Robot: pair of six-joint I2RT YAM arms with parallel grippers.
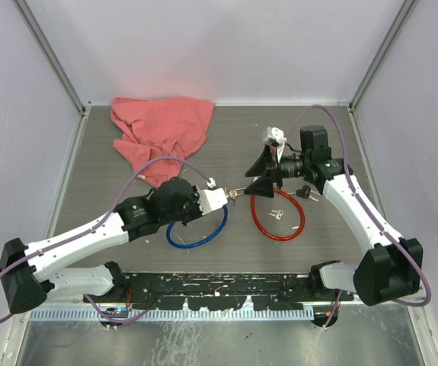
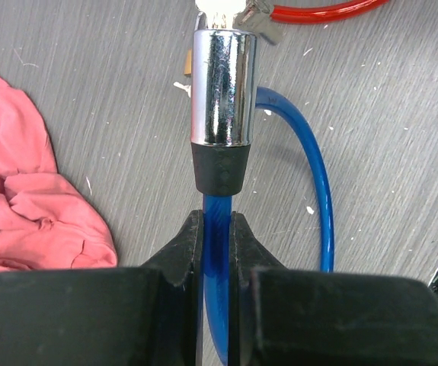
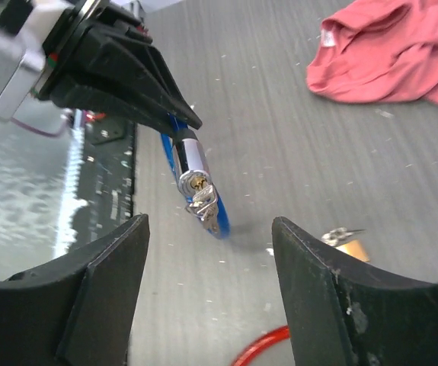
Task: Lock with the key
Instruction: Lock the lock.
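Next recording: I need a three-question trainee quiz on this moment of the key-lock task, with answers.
1. True or false: the left claw is shut on the blue cable, right beside the chrome cylinder.
2. Pick one. The right claw is: A) shut on the chrome cylinder; B) open, holding nothing; C) shut on the blue cable.
3. Fill the gap: in the right wrist view, a ____ sits in the cylinder's keyhole.

Key
1. True.
2. B.
3. key.
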